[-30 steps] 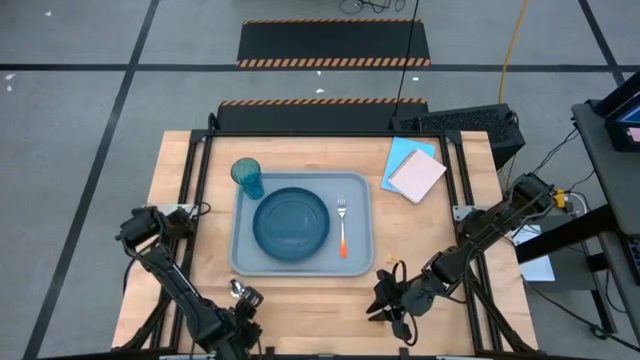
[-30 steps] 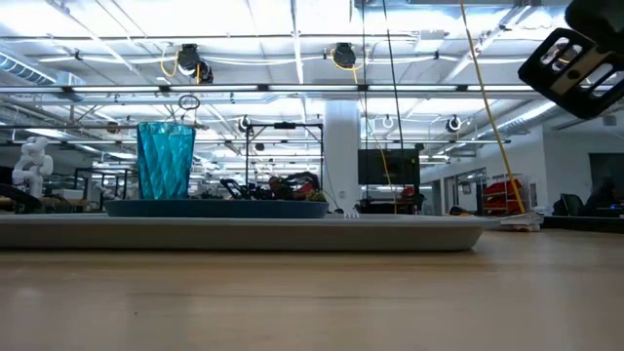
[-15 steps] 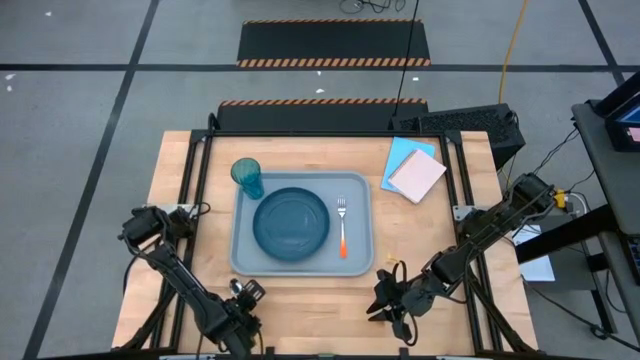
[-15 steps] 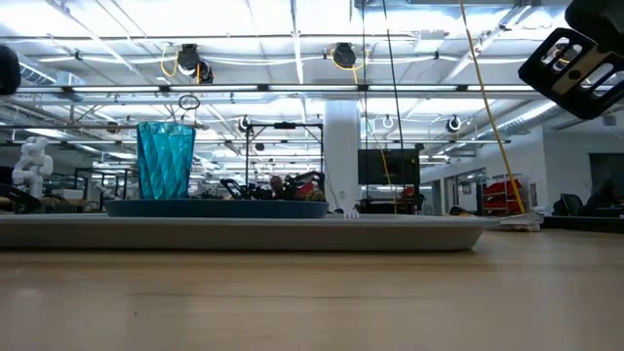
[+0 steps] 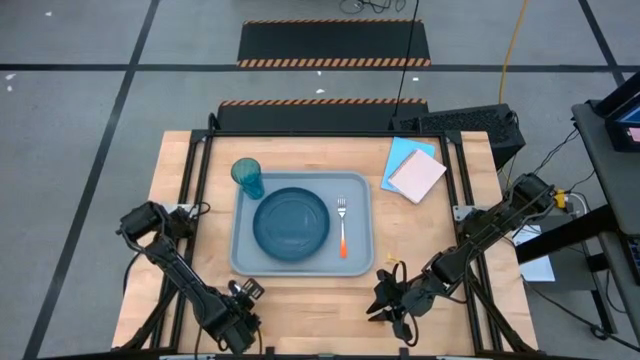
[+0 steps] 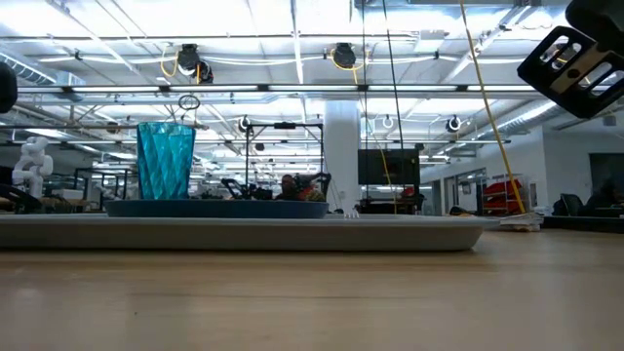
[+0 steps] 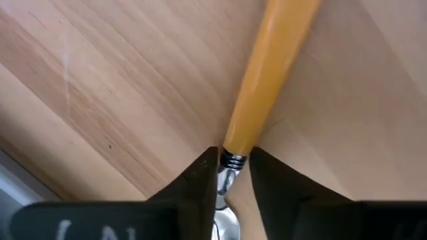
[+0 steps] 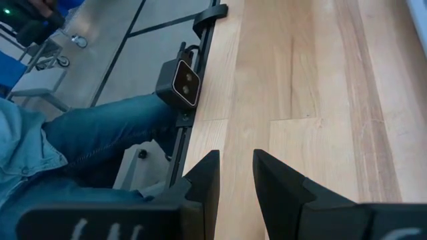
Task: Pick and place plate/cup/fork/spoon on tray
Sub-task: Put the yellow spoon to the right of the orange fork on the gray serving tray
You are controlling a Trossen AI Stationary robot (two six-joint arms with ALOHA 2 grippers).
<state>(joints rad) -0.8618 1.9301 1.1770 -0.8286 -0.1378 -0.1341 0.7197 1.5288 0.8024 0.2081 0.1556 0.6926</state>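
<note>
The grey-blue tray (image 5: 365, 265) lies mid-table. On it rest the dark blue plate (image 5: 290, 222) and the fork (image 5: 342, 228), tines toward the far edge. The teal cup (image 5: 247, 177) stands upright at the tray's far left corner. My left gripper (image 5: 241, 293) is at the near left, past the tray's near rim, closing on the orange-handled spoon (image 7: 267, 73). My right gripper (image 5: 385, 297) waits partly open and empty over the table near the tray's near right corner. My left gripper is closing its two fingers around the spoon's metal neck (image 7: 231, 162), just where the orange handle starts. The fingers lie across the spoon. The handle reaches away from the fingers over the wood, and the bowl lies back between them. I cannot tell whether the spoon is clear of the table.
A light blue paper sheet with a notepad (image 5: 412, 170) lies at the far right. The right wrist view shows a small camera (image 8: 183, 83) on the table's near edge and a person's jeans-clad legs (image 8: 87, 140) beyond it. Bare wood lies between the tray and the near edge.
My left arm has shifted over the spoon at the near left, and a dark part of it has come into the low view's left edge. The spoon's silver bowl, which showed beside the gripper in the high view, is now covered.
</note>
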